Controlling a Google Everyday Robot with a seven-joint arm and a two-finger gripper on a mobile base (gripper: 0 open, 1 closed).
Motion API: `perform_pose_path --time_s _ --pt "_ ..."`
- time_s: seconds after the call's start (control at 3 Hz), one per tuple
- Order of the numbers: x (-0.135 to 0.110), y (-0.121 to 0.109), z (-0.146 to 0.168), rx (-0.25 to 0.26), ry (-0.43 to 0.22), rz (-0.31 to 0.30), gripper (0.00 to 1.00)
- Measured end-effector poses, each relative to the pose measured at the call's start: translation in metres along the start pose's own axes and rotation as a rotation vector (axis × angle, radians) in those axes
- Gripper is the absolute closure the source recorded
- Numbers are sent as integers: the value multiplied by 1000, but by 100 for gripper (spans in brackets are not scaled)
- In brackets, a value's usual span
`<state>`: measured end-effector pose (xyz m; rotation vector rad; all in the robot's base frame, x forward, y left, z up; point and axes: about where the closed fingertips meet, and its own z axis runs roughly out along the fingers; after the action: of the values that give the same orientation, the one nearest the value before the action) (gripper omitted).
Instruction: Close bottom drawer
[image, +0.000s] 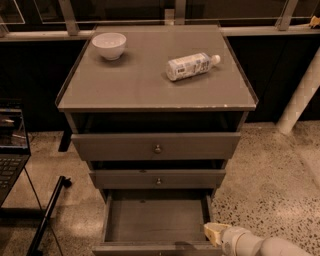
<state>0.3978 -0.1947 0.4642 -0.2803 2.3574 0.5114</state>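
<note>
The bottom drawer (156, 220) of the grey-brown cabinet is pulled far out, its shallow box empty and its front panel at the lower edge of the view. Its knob is out of view. The middle drawer (158, 178) and the top drawer (156, 146) stand slightly out, each with a small round knob. My gripper (214, 233), pale yellow on a white arm, is low at the bottom right, beside the open drawer's right front corner.
A white bowl (109, 45) and a plastic bottle (192, 66) lying on its side rest on the cabinet top (150, 85). A laptop (11, 145) is at the left. A black stand leg (47, 215) leans at lower left. A white post (302, 95) stands at right.
</note>
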Motion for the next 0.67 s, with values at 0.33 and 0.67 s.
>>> perform_pose_path --time_s 0.33,0.67 --pt "-4 -15 1 60 -19 1 100" --pt "-4 -9 1 58 -27 -23 100"
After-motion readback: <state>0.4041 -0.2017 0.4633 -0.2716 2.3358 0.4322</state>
